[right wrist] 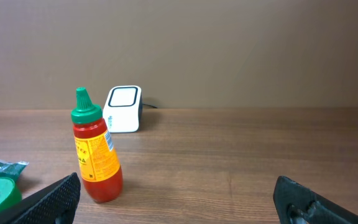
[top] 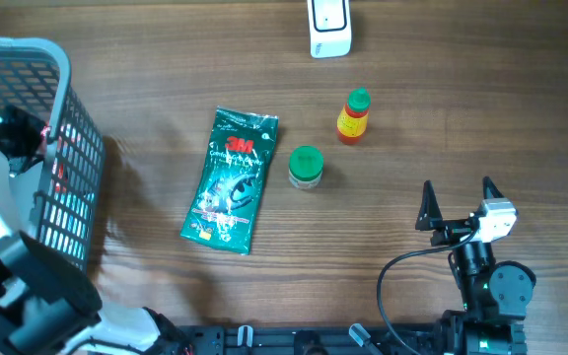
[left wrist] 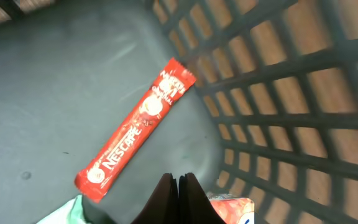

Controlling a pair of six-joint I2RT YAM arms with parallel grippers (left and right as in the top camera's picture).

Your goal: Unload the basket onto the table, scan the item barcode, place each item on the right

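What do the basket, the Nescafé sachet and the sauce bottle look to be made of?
Basket: moulded plastic, matte grey, judging by its smooth floor and lattice walls.
Nescafé sachet: thin printed foil or plastic film, slightly glossy, with flat crimped ends.
Sauce bottle: probably translucent squeezable plastic, with red contents showing through, a green plastic nozzle cap and a glossy label.
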